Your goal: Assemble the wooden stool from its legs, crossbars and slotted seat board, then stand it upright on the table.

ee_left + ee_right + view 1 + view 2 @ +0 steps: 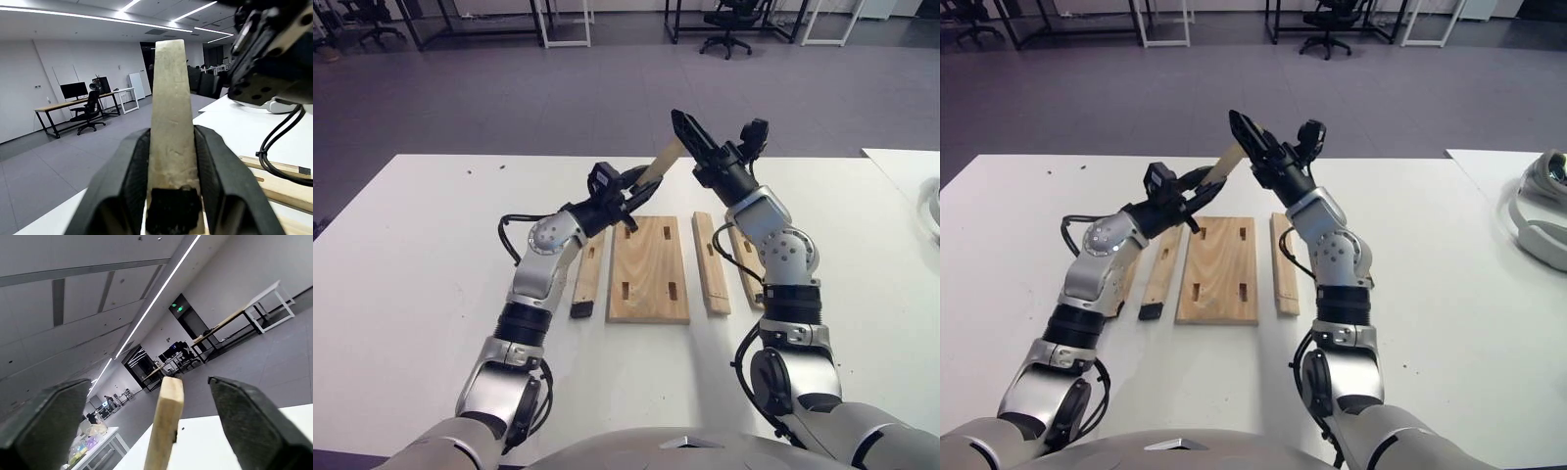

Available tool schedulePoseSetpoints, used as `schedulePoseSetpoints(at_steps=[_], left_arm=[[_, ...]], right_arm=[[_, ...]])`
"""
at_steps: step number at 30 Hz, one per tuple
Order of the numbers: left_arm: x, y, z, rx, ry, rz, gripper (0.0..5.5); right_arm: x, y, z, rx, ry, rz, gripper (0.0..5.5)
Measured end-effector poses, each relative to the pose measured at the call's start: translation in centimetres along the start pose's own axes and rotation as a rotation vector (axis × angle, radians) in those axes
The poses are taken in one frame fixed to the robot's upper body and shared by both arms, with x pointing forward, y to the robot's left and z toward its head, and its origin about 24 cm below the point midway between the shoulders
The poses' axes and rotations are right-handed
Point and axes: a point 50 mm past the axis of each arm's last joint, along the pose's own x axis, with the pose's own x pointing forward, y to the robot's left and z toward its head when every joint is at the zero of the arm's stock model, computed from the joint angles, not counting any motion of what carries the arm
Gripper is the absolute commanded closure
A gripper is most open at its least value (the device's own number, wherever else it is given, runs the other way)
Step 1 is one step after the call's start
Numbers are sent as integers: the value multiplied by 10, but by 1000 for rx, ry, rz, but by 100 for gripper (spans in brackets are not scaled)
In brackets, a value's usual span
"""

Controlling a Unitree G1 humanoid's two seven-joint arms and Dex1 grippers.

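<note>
Over the white table (431,255), left tool (634,194) clamps a crossbar (666,162), right tool (686,129) spread open around its tip.

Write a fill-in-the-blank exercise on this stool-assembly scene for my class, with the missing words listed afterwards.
1. The left gripper clamps a pale wooden bar, holding it ___ the white table.
2. The right gripper, around the bar's raised end, is ___.
3. The flat rectangular wooden seat board shows ___ slots.

Missing words: above; open; four.
</note>
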Motion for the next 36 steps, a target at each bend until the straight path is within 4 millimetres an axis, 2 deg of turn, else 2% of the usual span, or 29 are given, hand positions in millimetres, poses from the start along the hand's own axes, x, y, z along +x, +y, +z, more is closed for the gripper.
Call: schedulePoseSetpoints(at_steps=[2, 5, 18, 21, 22, 24, 26, 29, 30, 33, 36], left_arm=[[3, -5, -1, 5, 5, -16, 421], [2, -4, 3, 23, -1, -28, 421], [-3, 0, 5, 59, 8, -51, 421], [-4, 1, 5, 65, 15, -52, 421], [-4, 1, 5, 66, 15, -53, 383], [-4, 0, 5, 71, 23, -70, 348], [-4, 0, 4, 87, 38, -67, 312], [-9, 5, 1, 90, 56, -17, 264], [-16, 9, -4, 69, 73, 30, 249], [-31, 16, -10, 23, 83, 159, 228], [-40, 20, -13, -17, 82, 233, 228]], right_arm=[[2, 3, -4, 21, 13, -4, 206], [1, 9, 0, 41, 3, 8, 258], [-10, 3, -2, 86, 32, -32, 505], [-10, 4, -2, 91, 35, -25, 508], [-10, 4, -2, 90, 35, -25, 508], [-14, 3, -1, 78, 32, -35, 509], [-26, -8, 5, 15, -12, -109, 509], [-65, -40, 23, -113, -119, -316, 509], [-86, -52, 26, -148, -139, -404, 509], [-112, -66, 18, -167, -154, -522, 509], [-116, -74, 3, -137, -157, -567, 509]])
